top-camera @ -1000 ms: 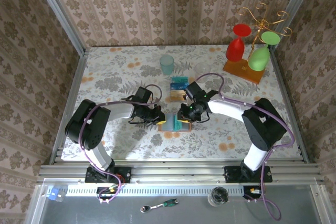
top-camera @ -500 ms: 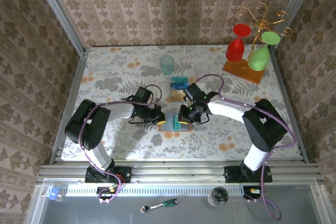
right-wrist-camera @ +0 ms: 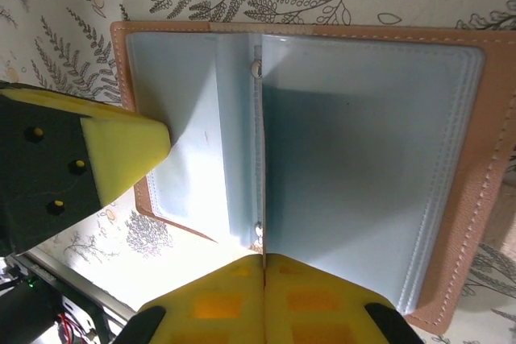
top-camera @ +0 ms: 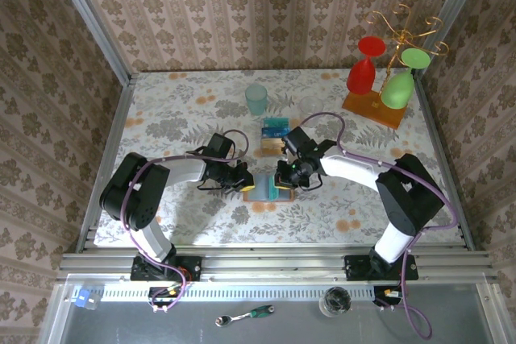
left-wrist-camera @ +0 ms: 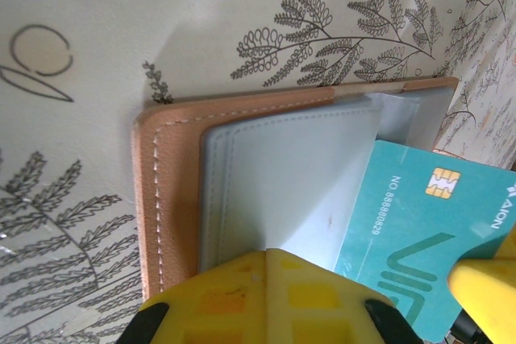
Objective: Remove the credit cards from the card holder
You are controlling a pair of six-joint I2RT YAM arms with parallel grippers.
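Holder point(top-camera: 260, 191) lies open between the grippers. Left gripper point(left-wrist-camera: 270, 288), closed, rests on it. Right gripper point(right-wrist-camera: 264, 292) is closed at its edge; what it pinches is unclear. A teal card point(left-wrist-camera: 419, 231) juts from the holder.

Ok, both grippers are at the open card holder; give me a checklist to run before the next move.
1. Card holder open flat on the table: ok.
2. Left gripper shut, tip on the holder's left half: ok.
3. Right gripper shut at the holder's middle fold: ok.
4. Teal card actually pinched by the right gripper: cannot tell.
5. Teal card free of its sleeve: cannot tell.
6. Cup stands well away from the holder: ok.
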